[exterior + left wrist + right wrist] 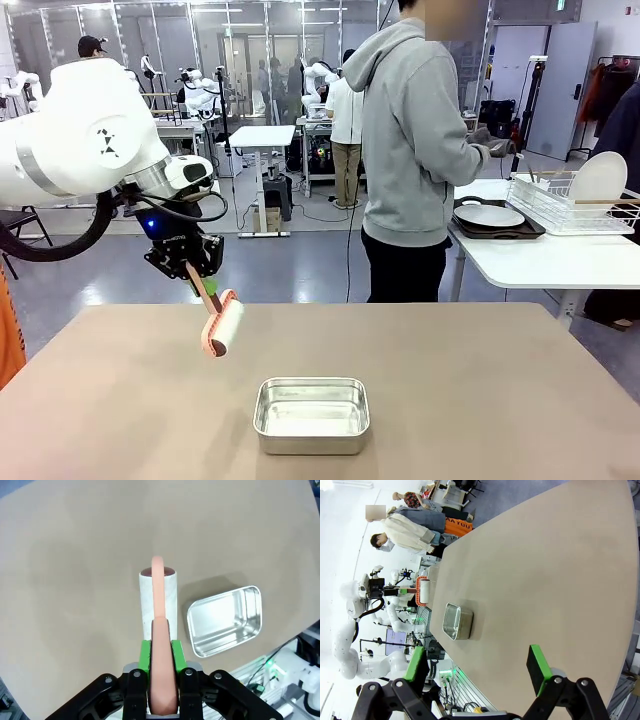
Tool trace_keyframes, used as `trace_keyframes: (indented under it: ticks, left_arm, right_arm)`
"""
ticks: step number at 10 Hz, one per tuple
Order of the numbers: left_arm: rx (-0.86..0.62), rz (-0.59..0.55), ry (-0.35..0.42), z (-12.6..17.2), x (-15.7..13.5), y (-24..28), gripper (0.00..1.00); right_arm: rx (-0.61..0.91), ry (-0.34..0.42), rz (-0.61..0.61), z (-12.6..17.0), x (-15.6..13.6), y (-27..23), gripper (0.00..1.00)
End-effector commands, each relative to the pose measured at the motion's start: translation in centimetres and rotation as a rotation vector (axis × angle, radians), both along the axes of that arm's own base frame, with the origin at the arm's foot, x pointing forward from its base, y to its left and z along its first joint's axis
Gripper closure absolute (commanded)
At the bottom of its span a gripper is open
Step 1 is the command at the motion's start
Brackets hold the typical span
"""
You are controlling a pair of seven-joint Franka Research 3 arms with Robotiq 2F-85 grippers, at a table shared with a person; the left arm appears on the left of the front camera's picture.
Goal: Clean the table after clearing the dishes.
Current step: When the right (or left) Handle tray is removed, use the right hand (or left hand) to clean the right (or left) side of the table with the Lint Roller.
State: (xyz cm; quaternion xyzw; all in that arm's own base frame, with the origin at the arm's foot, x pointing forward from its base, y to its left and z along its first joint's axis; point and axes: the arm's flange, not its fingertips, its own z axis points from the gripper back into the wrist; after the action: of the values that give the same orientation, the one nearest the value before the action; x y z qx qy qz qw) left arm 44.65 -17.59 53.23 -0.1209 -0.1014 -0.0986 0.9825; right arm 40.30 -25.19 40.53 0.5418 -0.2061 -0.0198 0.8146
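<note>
Bench [120, 400]: clamping left end effector [192, 268] on lint roller [222, 325] handle above tan top near pan [311, 415]; holding right end effector [477, 662] apart.

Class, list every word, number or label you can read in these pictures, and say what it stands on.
"AA YOU": dark letters on the orange fabric just past the table corner, partly cut off.
No other print is large or sharp enough to read.
</note>
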Motion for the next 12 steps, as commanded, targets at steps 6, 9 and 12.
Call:
trace_keyframes:
  ticks: [6,9,12]
  left_arm:
    - [-0.151,0.075,0.114,-2.5,1.9,4.1,0.79]
    - [-0.304,0.103,0.172,-6.9,5.5,7.2,0.79]
    - [-0.410,0.055,0.234,-11.1,8.7,8.6,0.79]
  right_arm:
    - [0.004,-0.015,0.005,0.2,-0.1,0.1,0.00]
    - [0.004,-0.015,0.005,0.2,-0.1,0.1,0.00]
    - [0.004,-0.015,0.005,0.2,-0.1,0.1,0.00]
